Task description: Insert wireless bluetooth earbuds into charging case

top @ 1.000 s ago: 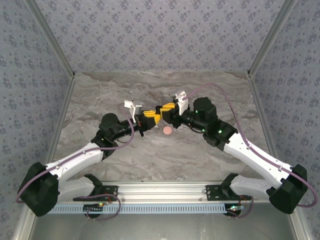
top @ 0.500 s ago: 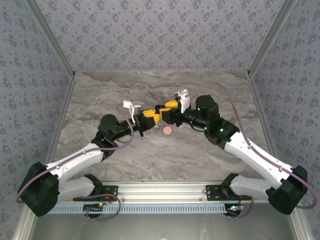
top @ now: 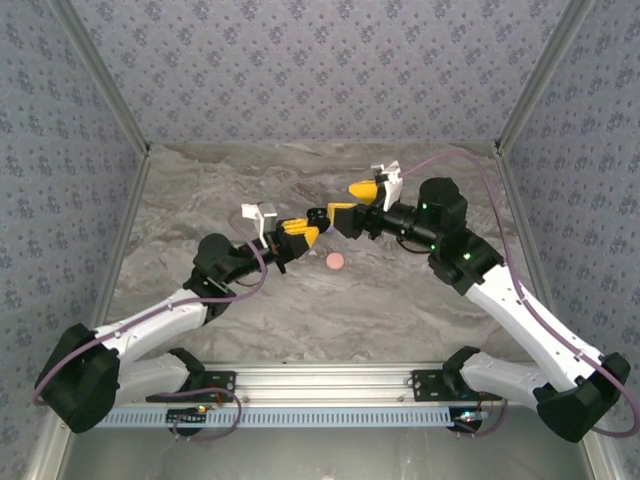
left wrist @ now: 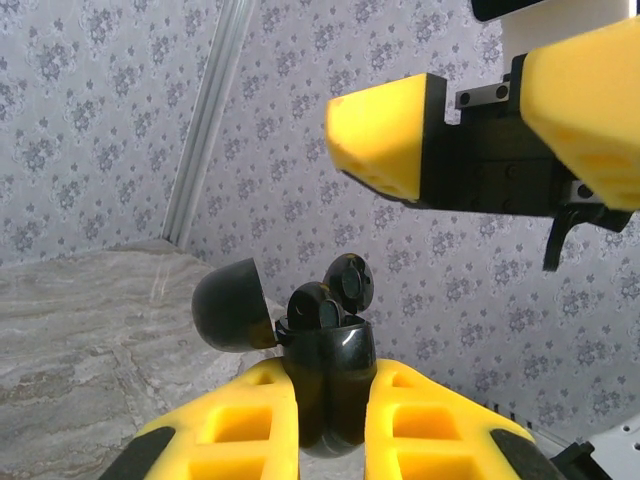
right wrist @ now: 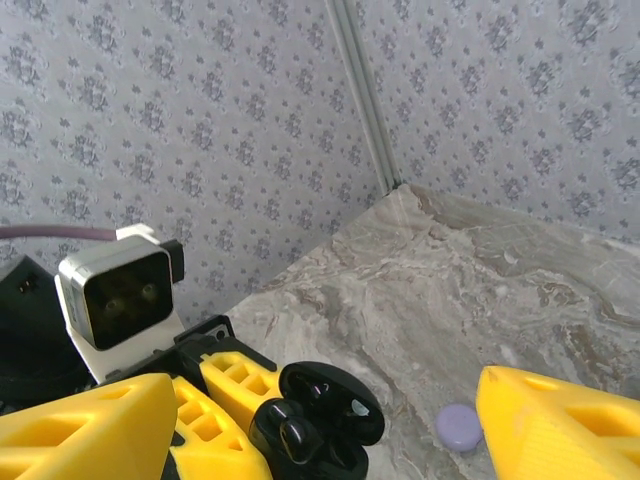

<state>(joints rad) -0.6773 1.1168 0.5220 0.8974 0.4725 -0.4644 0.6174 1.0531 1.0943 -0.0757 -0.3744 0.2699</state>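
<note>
Glossy black open-lidded charging case [left wrist: 325,370] clamped in left gripper [top: 300,232].
Right gripper [top: 350,200] spread wide, empty, just beside it.

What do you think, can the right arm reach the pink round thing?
Probably yes. The right gripper is open and empty, high above the pink disc, with bare table around it. The left gripper, holding the case, might crowd it.
</note>
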